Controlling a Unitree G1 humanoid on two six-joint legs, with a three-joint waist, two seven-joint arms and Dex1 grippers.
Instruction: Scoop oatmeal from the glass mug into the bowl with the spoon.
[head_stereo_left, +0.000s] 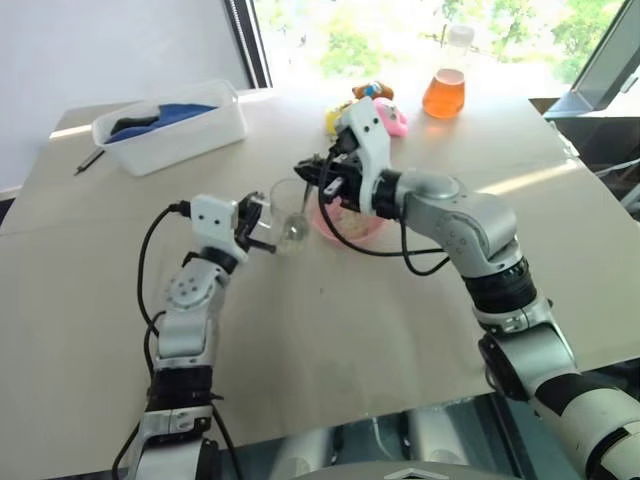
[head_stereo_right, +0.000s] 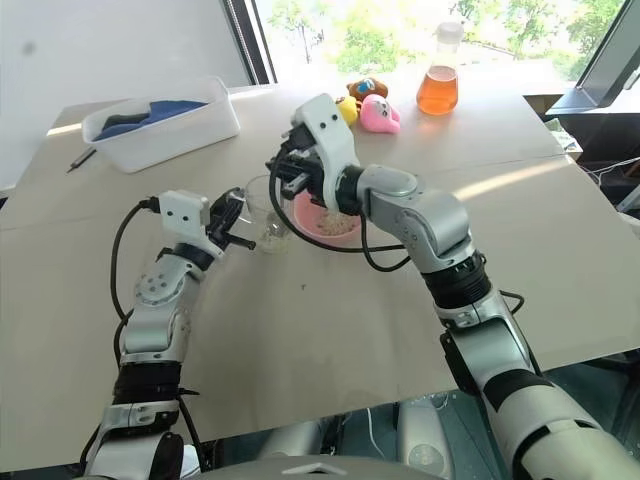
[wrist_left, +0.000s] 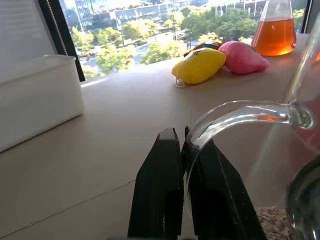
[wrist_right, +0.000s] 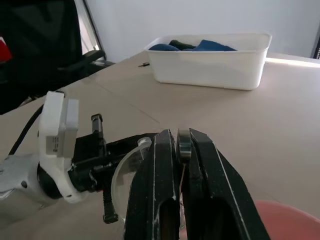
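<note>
- The glass mug (head_stereo_right: 266, 213) stands upright on the table (head_stereo_right: 330, 330), just beside the bowl (head_stereo_right: 327, 222) on the robot's left, the two touching or nearly so.
- The left gripper (head_stereo_right: 238, 222) reaches the mug from the side away from the bowl; its two black fingers (wrist_left: 160, 195) are pressed together on the mug's clear looped handle, as the left wrist view shows.
- The right gripper (head_stereo_right: 285, 170) hovers above the mug's mouth, pointing towards the left arm; its fingers are clamped on the handle of the spoon (wrist_right: 183, 146), a slim bright metal strip between the pads.
- The spoon's head is inside the mug.
- The mug is short, round, colourless glass with a thick curved handle; pale flaky oatmeal (wrist_left: 272, 222) lies at its bottom.
- The bowl is shallow, round, pink plastic and holds a layer of beige flakes.
- The table is a smooth, matte, light wood-coloured board.
- At the far left sits a white rectangular tub (head_stereo_right: 160, 128) with blue cloth in it, a dark pen (head_stereo_right: 81, 158) beside it.
- Along the far edge stand a flask of orange liquid (head_stereo_right: 439, 88) and soft yellow and pink toys (head_stereo_right: 374, 110).
</note>
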